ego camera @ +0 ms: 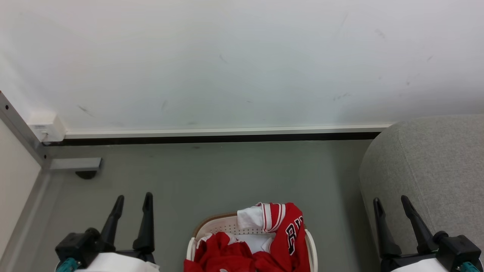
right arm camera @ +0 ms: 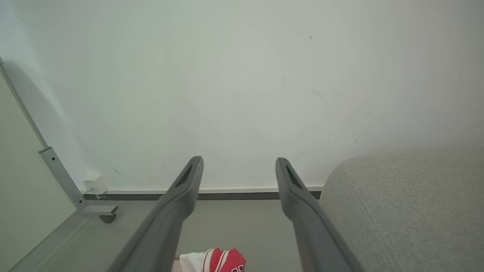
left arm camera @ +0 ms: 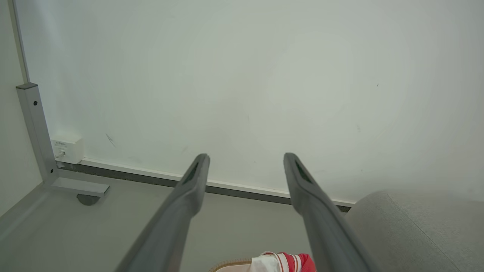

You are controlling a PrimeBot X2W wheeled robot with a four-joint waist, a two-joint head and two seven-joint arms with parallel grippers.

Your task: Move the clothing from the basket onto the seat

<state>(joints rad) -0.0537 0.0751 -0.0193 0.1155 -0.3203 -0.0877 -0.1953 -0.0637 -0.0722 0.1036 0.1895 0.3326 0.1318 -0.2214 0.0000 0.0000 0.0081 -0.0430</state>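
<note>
In the head view, the basket (ego camera: 217,226) stands on the grey floor (ego camera: 227,173) at the bottom centre of the frame, with the clothing (ego camera: 281,236) heaped inside it. A red jersey (ego camera: 293,230) with dark lettering spills over the basket's right rim, and a striped cuff tops the pile. The seat (ego camera: 435,170) takes up the right side of the frame, near the basket but apart from it. At the lower left we see the left end effector (ego camera: 134,195), its fingers spread wide and holding nothing. At the lower right, the right end effector (ego camera: 389,198) shows against the seat, also spread wide and empty.

In the left wrist view, the two fingers stand well apart against the pale wall (left arm camera: 242,75). A bit of cuff and basket rim peeks in at the bottom edge between them, and the seat rounds in at the lower right.

In the right wrist view, the fingers are again wide apart. The red fabric is at the bottom edge, just left of centre, and the seat fills the lower right.

We judge the garments to be light, limp and not fragile. They will sag, trail and perhaps drag a neighbour or the light basket along. The raised fold at the cuff looks like the best place to pinch, since it is bunched and stands clear of the rim.
</note>
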